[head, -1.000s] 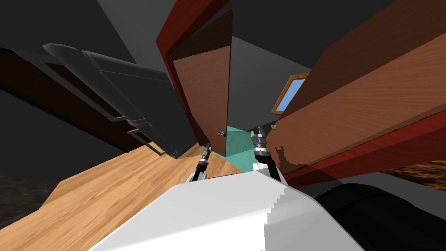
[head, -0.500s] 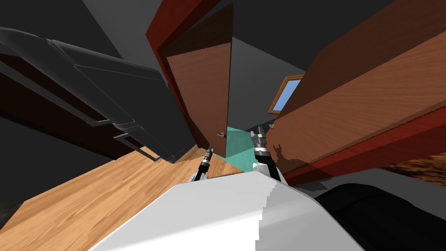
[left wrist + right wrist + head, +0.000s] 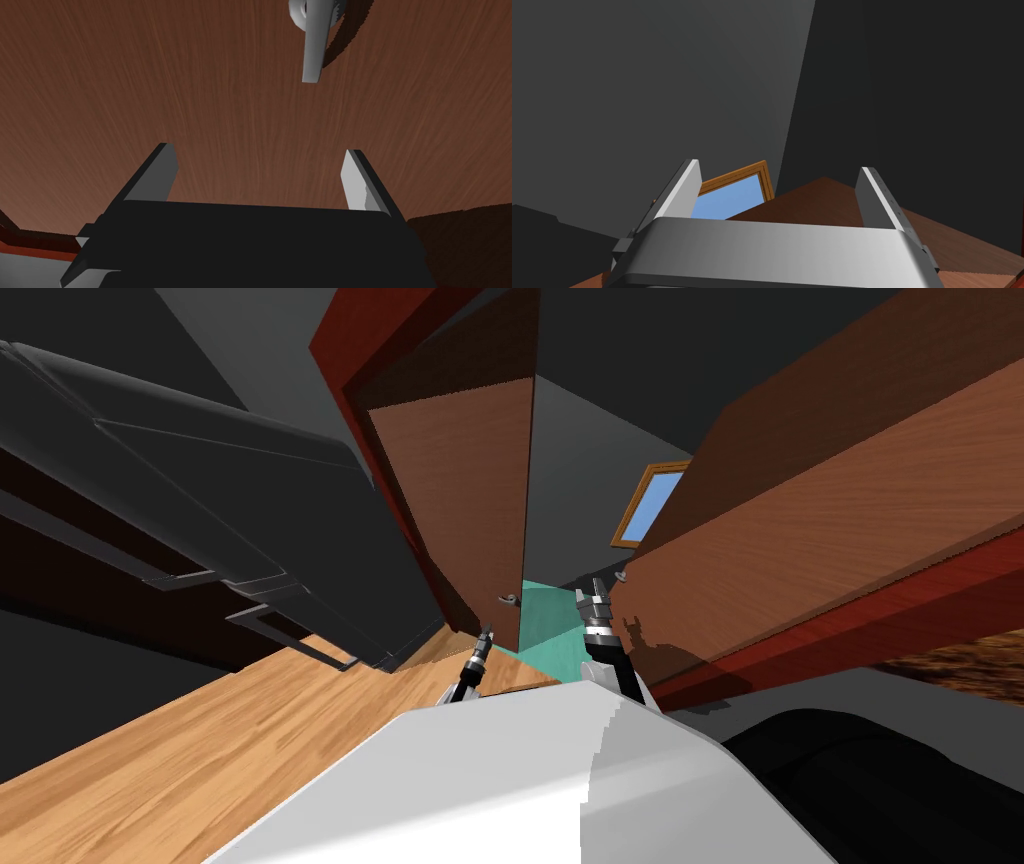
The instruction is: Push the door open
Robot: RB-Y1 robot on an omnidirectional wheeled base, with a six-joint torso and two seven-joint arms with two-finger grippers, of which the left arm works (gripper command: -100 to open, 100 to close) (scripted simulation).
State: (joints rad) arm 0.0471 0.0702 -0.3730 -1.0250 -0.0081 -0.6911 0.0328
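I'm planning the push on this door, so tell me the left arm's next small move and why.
Probably press the left gripper straight forward into the brown door. Its open fingers face bare panel close up, the grey lever handle lies beyond their tips and clear of them, and the head view shows the door ajar, with teal floor past its edge.

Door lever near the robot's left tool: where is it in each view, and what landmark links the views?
Head view: door lever near the brown door's free edge, just beyond the left tool.
Left wrist view: door lever sticks out of the door ahead of the open tool's tips.
Right wrist view: not in it.
Shared landmark: the brown door.
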